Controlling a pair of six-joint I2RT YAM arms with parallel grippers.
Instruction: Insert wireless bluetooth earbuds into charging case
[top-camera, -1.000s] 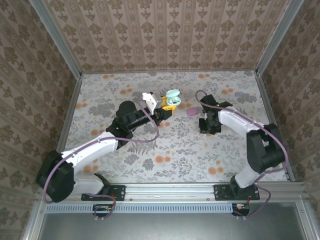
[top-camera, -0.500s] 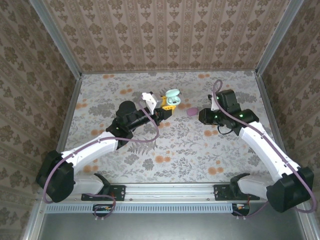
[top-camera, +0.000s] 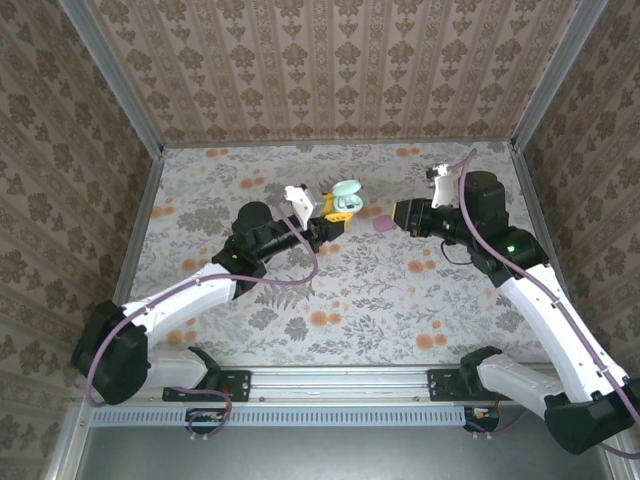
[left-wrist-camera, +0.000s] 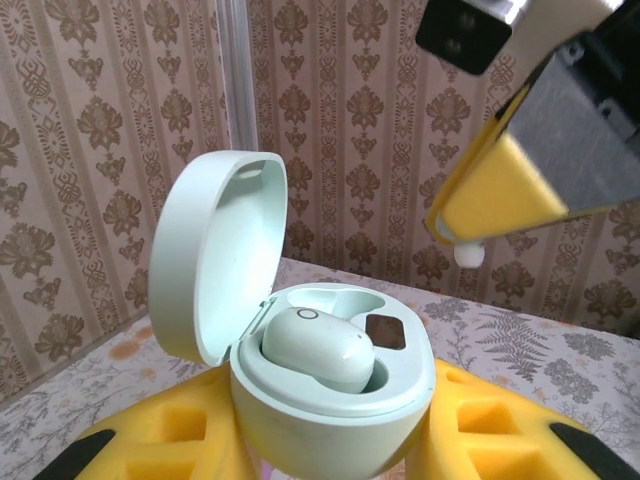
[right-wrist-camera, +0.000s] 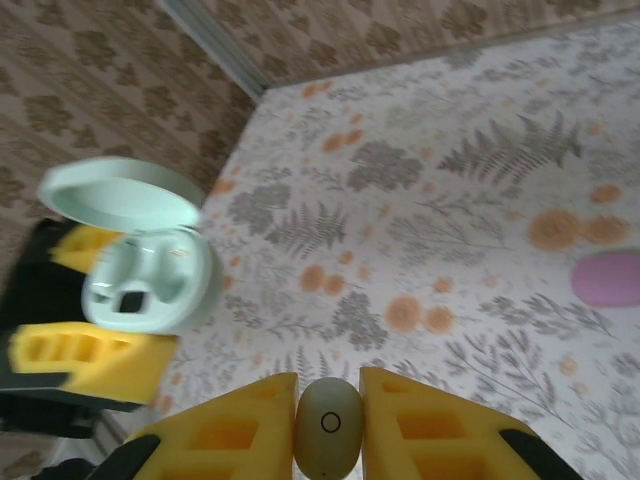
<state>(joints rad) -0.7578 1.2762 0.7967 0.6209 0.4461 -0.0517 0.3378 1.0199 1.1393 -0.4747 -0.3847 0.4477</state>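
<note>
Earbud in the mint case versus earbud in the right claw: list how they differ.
The seated earbud lies in a socket of the open mint case, which the left claw grips; the other earbud is pinched in the right claw, clear of the case. The seated earbud looks pale mint, the other earbud duller and beige. Both are rounded with a small ring mark.

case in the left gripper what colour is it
Mint green all over; the case shows best in the left wrist view.

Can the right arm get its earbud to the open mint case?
Likely yes: the case has its lid up, one socket looks empty, and nothing stands between it and the right tool holding the earbud.
</note>
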